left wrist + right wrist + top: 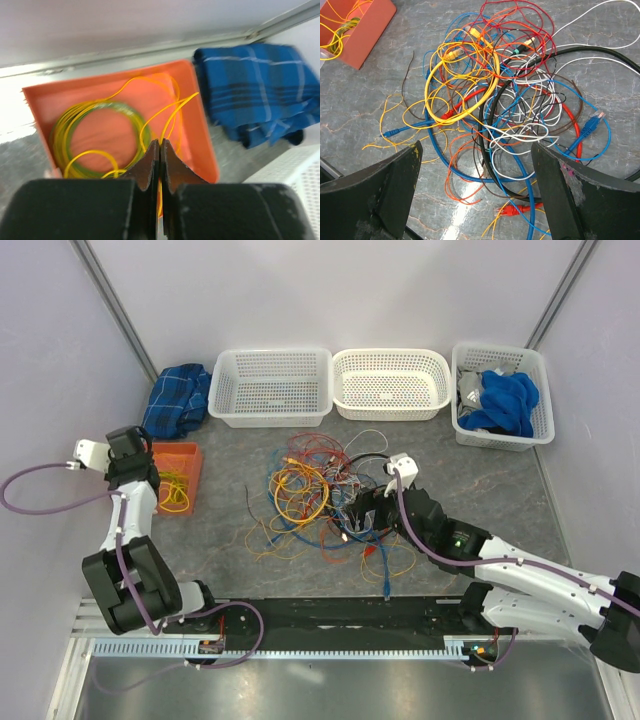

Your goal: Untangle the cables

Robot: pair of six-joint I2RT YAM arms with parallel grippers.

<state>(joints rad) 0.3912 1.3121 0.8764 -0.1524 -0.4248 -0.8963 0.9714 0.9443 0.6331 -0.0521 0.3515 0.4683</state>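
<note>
The cables (310, 490) lie as a jumble of yellow, orange, red, blue and white wires mid-table, with a thicker black loop (487, 130) through them. My right gripper (355, 512) hangs open just above the jumble's near side; in the right wrist view its fingers straddle blue, orange and black strands (476, 150). My left gripper (160, 142) is over an orange tray (200, 125) at the left. It is shut on a thin yellow wire (172, 112) that runs into the tray. A yellow-green coil (100, 130) lies in the tray.
Three white baskets (272, 388) (390, 383) (500, 395) line the back; the right one holds blue cloth. A blue plaid cloth (178, 400) lies behind the orange tray (190, 462). Grey walls close in on both sides.
</note>
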